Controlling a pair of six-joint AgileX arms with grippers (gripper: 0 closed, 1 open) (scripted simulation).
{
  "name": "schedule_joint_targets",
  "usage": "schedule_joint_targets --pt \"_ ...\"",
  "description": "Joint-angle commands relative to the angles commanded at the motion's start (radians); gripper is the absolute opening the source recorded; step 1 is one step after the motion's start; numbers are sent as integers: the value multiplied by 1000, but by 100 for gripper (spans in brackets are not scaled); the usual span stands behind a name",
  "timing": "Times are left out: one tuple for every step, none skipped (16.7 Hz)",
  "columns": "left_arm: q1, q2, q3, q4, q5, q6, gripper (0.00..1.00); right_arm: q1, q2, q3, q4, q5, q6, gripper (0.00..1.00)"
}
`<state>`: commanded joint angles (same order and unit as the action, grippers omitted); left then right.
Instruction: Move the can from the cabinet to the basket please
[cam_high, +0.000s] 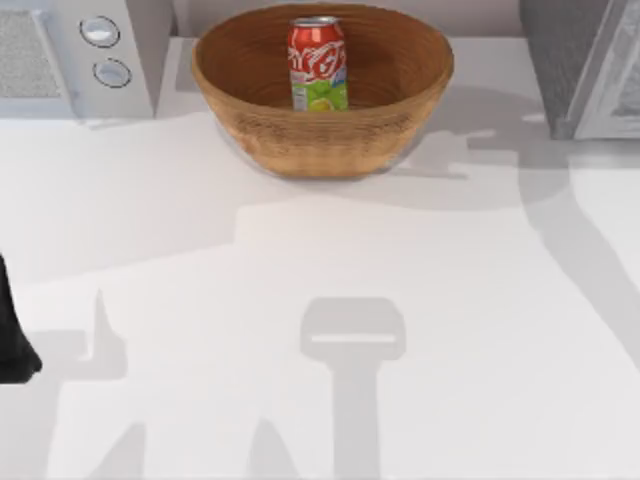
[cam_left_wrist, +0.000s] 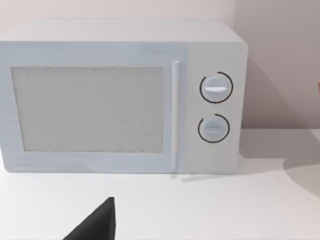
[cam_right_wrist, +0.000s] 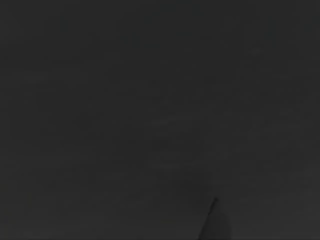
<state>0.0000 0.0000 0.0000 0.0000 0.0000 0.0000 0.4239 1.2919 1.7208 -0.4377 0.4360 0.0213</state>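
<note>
The can (cam_high: 318, 62) stands upright inside the basket (cam_high: 300, 130), far from the left arm (cam_high: 15, 340) at table's left edge. Microwave (cam_left_wrist: 120, 95) faces left gripper, cabinet (cam_high: 585, 60) at back right. Right wrist view dark.

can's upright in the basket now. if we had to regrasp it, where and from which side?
Probably from above: take the can by its upper body, just under the silver top. It stands upright, and the basket wall rings its lower part, so a low side approach would likely hit the wicker.
</note>
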Motion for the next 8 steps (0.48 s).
schedule_joint_targets --pt "0 0 0 0 0 0 100 14 0 0 -1 13 -1 100" --pt "0 0 0 0 0 0 100 18 0 0 -1 17 -1 100" --pt "0 0 0 0 0 0 100 18 0 0 -1 17 -1 100" --pt "0 0 0 0 0 0 100 18 0 0 -1 17 -1 100" --pt "0 0 0 0 0 0 100 18 0 0 -1 17 -1 100" --pt "0 0 0 0 0 0 100 0 -20 4 -6 31 -11 100" --pt "0 0 0 0 0 0 100 -2 -16 7 -5 29 -11 100" --pt "0 0 0 0 0 0 100 -8 -3 17 -2 23 -11 100"
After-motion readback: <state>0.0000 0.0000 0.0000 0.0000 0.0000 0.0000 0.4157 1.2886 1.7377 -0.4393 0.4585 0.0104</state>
